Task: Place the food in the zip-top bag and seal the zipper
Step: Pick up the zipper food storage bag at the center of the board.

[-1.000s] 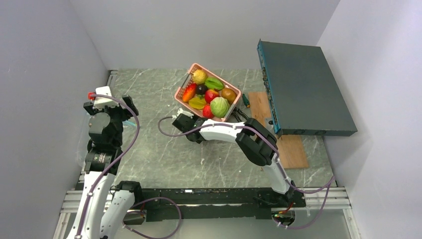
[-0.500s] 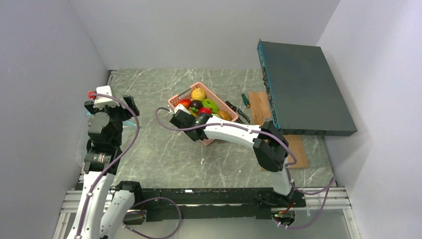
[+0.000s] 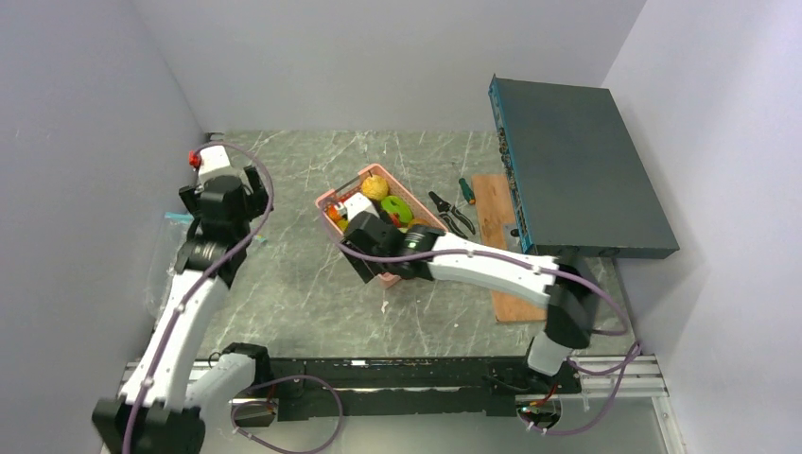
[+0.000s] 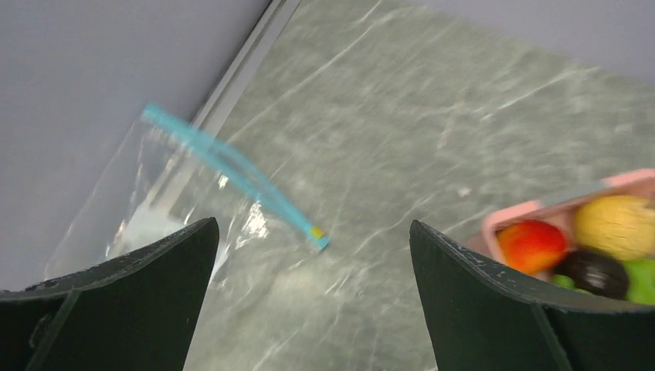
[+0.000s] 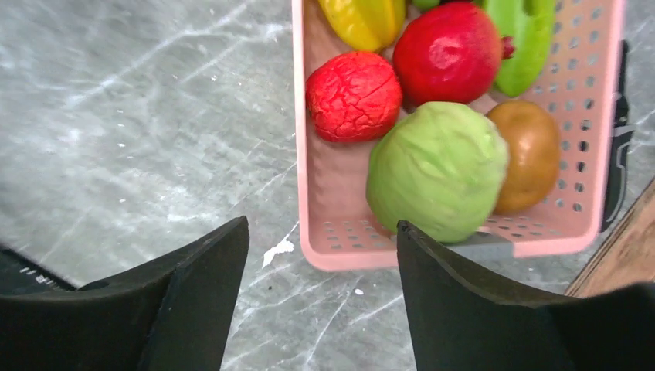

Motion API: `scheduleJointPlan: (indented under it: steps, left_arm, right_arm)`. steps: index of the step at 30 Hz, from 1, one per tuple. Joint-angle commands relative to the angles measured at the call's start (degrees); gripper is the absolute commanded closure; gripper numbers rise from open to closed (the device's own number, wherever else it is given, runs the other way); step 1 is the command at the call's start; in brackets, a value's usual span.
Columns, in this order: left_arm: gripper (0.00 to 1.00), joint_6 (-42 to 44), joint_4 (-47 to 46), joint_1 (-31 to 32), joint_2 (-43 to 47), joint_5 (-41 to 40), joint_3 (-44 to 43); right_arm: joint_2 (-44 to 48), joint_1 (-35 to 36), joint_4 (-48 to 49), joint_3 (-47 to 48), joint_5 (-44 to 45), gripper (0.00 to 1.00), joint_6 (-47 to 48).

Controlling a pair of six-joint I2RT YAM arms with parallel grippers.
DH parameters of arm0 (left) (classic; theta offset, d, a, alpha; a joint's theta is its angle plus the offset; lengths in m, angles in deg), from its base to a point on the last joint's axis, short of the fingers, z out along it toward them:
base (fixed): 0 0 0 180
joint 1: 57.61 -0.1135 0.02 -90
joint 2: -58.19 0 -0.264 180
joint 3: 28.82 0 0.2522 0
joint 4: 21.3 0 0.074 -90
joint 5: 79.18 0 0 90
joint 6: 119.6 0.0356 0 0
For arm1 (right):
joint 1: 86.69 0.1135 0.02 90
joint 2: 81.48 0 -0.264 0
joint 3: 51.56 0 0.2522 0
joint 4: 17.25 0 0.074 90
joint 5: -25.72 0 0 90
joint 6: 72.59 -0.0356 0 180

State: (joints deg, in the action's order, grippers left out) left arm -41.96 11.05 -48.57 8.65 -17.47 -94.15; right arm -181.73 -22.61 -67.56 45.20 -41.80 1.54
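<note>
The zip-top bag [image 4: 147,209] lies flat and clear by the left wall, its teal zipper [image 4: 232,166] running diagonally. My left gripper [image 4: 313,232] hovers open high above the zipper's near end, holding nothing. In the top view the left gripper [image 3: 225,203] covers most of the bag [image 3: 173,219]. The food fills a pink basket [image 5: 340,255]: a green cabbage [image 5: 436,170], a wrinkled red piece [image 5: 354,94], a pomegranate [image 5: 448,50], a brown kiwi [image 5: 525,154] and a yellow starfruit [image 5: 363,19]. My right gripper [image 5: 322,232] is open over the basket's near corner.
A dark slab-like case [image 3: 577,170] leans at the right over a wooden board [image 3: 511,255]. Pliers [image 3: 449,210] and a screwdriver [image 3: 465,189] lie beside the basket [image 3: 326,200]. Walls close in the left, back and right.
The pink basket has slid towards the near left along with my right gripper, whose jaws have since opened. My left arm has lowered a little over the bag.
</note>
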Motion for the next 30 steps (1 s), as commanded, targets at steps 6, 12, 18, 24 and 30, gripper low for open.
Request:
scheduleJointPlan:
  steps: [6,12,18,24,30]
  left_arm:
    - [0.00,-34.70,29.53,-22.80,-17.46,7.20,-5.51]
    - [0.00,-47.24,25.23,-31.35,-17.37,8.78,2.76]
    - [0.00,-52.58,27.25,-31.98,-18.98,4.27,6.17]
    - [0.01,-52.62,21.44,-33.27,-17.35,13.20,13.78]
    - [0.12,-54.89,20.37,-33.45,-11.19,15.22,19.04]
  right_arm:
    - [16.93,0.00,13.91,-10.70,0.12,0.26,1.68]
    - [20.94,-0.06,15.44,-13.21,-0.36,0.26,1.89]
    - [22.76,-0.01,16.86,-15.62,-0.65,0.25,1.03]
    - [22.02,0.04,16.31,-14.92,-0.89,0.25,0.76]
    - [23.17,0.02,17.08,-16.82,-0.85,0.25,-0.40]
